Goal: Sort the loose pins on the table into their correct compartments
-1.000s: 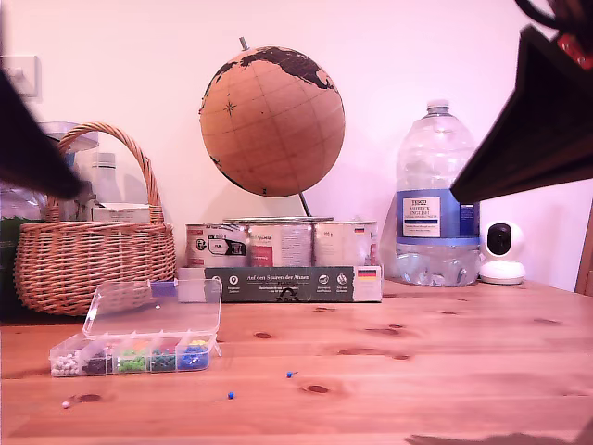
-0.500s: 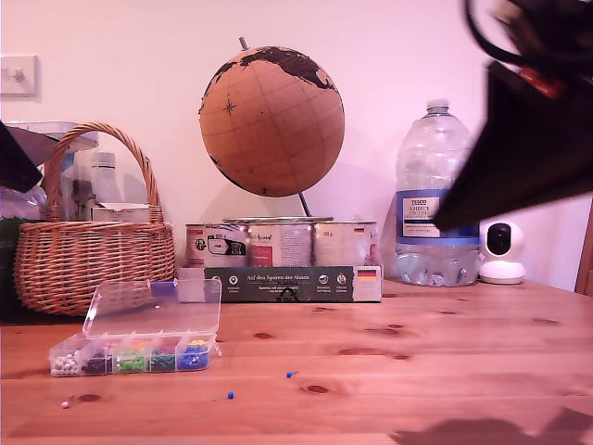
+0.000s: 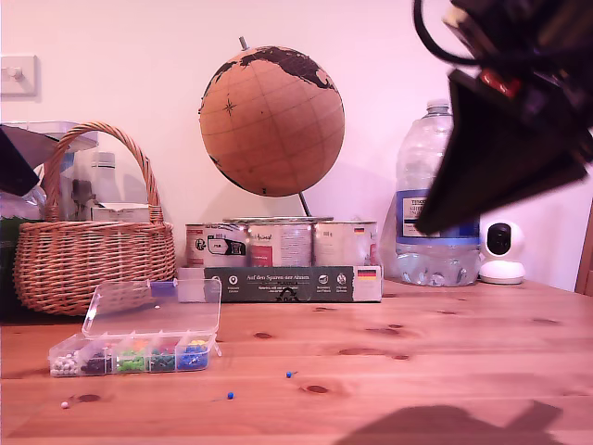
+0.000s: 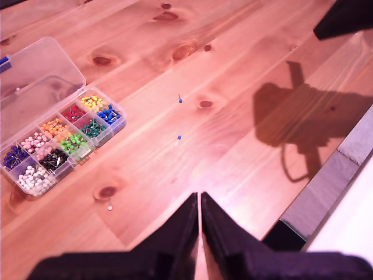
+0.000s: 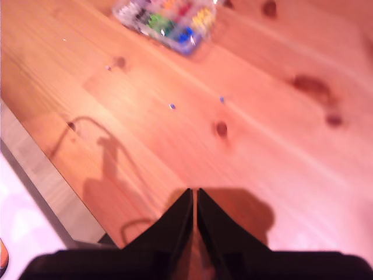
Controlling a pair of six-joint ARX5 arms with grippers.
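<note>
A home room: a pine table [image 3: 445, 343] holds a wicker basket [image 3: 88, 255], cork globe [image 3: 271, 121] (on tins) and water bottle [image 3: 434, 199].

On the table [image 3: 445, 343], the box of compartments [image 3: 130, 356] sits near the front at the exterior view's left, with its lid [image 3: 153, 308] open behind it. Three loose pins lie on the wood before the box: one [image 3: 65, 404] at the exterior view's left, one [image 3: 230, 395] more to the middle, and one [image 3: 289, 375] a bit further right and back. Behind the box stands a basket [image 3: 88, 250], and to the exterior view's right of it come the tins [image 3: 278, 243], the globe [image 3: 271, 120] above them, then a bottle [image 3: 428, 199] and a small camera [image 3: 501, 252].
</note>
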